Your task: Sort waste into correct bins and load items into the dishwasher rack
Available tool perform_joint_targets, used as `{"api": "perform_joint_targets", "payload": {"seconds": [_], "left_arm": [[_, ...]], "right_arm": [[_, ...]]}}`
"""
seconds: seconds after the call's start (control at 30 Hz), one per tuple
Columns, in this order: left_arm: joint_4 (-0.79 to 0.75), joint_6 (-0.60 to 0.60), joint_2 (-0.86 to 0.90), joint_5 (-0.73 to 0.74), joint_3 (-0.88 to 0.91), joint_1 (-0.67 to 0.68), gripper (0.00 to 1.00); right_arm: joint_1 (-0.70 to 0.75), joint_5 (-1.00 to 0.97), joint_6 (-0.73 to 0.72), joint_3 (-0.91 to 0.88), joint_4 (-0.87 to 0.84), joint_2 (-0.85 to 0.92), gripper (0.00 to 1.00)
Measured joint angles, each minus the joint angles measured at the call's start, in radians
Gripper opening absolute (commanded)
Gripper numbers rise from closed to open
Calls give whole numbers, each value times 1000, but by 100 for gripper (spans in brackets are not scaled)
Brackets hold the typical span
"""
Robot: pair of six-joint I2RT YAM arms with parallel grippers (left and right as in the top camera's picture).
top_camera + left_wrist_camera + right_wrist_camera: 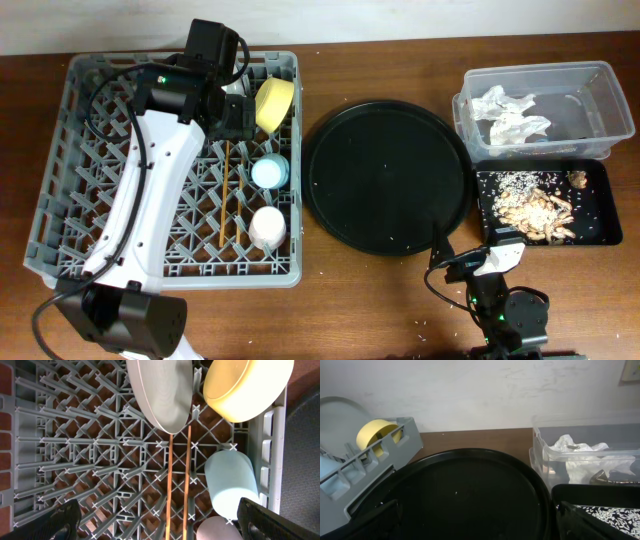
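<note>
The grey dishwasher rack [80, 215] holds a white plate [160, 395] standing on edge, a yellow bowl [273, 105], a light blue cup [270, 172], a pink cup [267, 228] and two chopsticks [225, 200] lying on its floor. My left gripper [237, 112] hovers over the rack's back, open and empty [165, 522], and hides the plate from overhead. My right gripper [465, 262] is open and empty [480, 525] at the front edge of the round tray. White tissues [510, 115] lie in the clear tub [600, 95]. Food scraps [535, 208] lie in the shallow black tray [600, 235].
A large round black tray [387, 178] with a few white crumbs sits between the rack and the bins. The tub and the black tray stand one behind the other at the right edge of the brown table [350, 310].
</note>
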State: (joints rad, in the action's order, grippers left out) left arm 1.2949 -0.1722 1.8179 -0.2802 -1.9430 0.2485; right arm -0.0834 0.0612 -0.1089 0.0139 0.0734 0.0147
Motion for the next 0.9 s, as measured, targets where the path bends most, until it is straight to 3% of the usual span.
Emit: {"api": "perform_joint_targets", "payload": {"seconds": [0.77, 0.9], "left_arm": [[-4, 0, 0, -1, 0, 0, 100], [-147, 14, -31, 3, 55, -1, 100]], "right_arm": [[0, 0, 0, 0, 0, 0, 98], [0, 0, 0, 0, 0, 0, 98]]}}
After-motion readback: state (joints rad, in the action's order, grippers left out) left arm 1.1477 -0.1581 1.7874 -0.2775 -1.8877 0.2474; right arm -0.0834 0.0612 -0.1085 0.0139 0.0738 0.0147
